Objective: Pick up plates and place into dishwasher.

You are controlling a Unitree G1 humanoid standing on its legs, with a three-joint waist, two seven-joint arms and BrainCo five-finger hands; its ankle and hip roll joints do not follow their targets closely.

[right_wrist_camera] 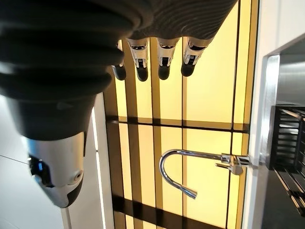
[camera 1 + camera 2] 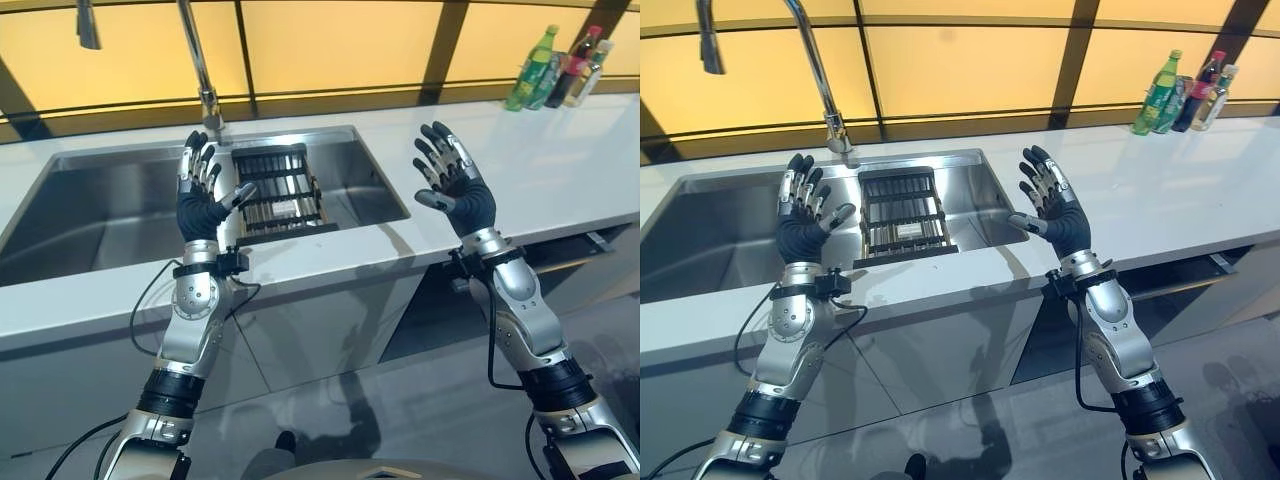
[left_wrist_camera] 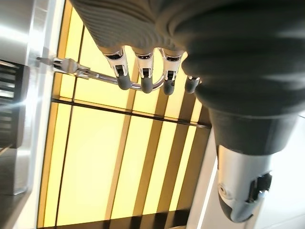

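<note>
Both hands, left hand [image 2: 203, 205] and right hand [image 2: 455, 185], hover with fingers spread, holding nothing; the rack [image 2: 277, 190] in the sink [image 2: 110, 215] at twelve o'clock holds no plates I can see.

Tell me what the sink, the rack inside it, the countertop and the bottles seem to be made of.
Sink: brushed stainless steel, going by its grey sheen and soft reflections. Rack: black slatted bars, likely plastic or coated metal; cannot tell which. Countertop: smooth white, glossy, possibly stone or composite. Bottles: the green one looks like translucent plastic; the others are too small to judge.
</note>
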